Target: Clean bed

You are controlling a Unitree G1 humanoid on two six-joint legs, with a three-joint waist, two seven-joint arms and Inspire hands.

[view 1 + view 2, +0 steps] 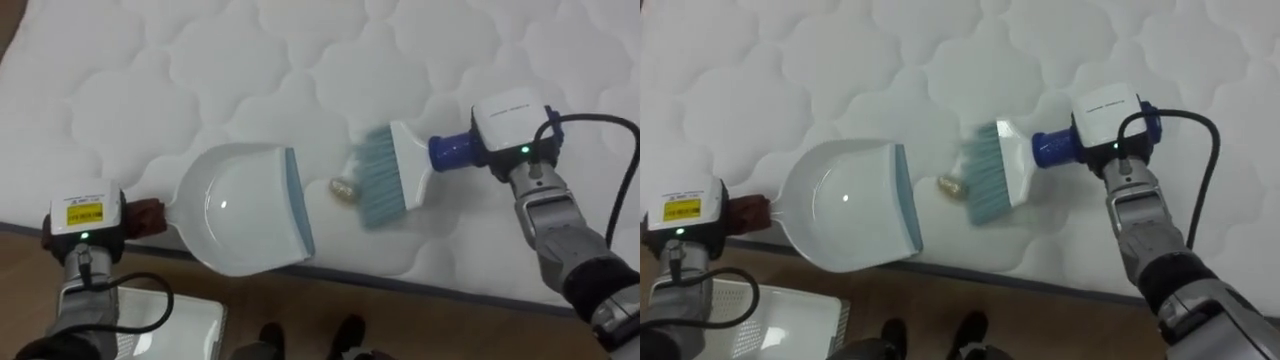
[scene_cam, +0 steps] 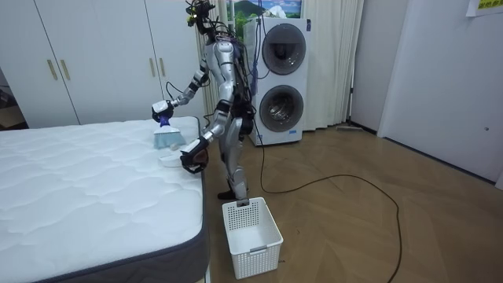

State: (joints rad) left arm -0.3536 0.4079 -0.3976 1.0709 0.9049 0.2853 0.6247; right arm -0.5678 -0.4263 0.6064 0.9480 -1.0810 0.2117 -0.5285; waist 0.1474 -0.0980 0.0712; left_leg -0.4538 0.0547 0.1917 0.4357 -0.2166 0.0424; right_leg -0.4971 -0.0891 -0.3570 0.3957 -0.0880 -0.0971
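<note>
Sweeping step. Right hand (image 1: 512, 125) is clenched round the brush (image 1: 385, 170) handle; left hand (image 1: 85, 217) grasps the dustpan (image 1: 240, 215) handle. A small scrap (image 1: 343, 188) lies between bristles and pan lip, near the mattress (image 1: 150, 80) near edge. The next move would likely be a short stroke toward the pan, held steady.

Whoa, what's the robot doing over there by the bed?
It's sweeping the bed. The robot stands at the edge of the white quilted mattress, holding a white dustpan with a blue lip in its left hand and a white brush with pale blue bristles in its right hand. A small tan crumb lies between them, not swept in yet. A white slatted basket waits on the floor by its feet.
</note>
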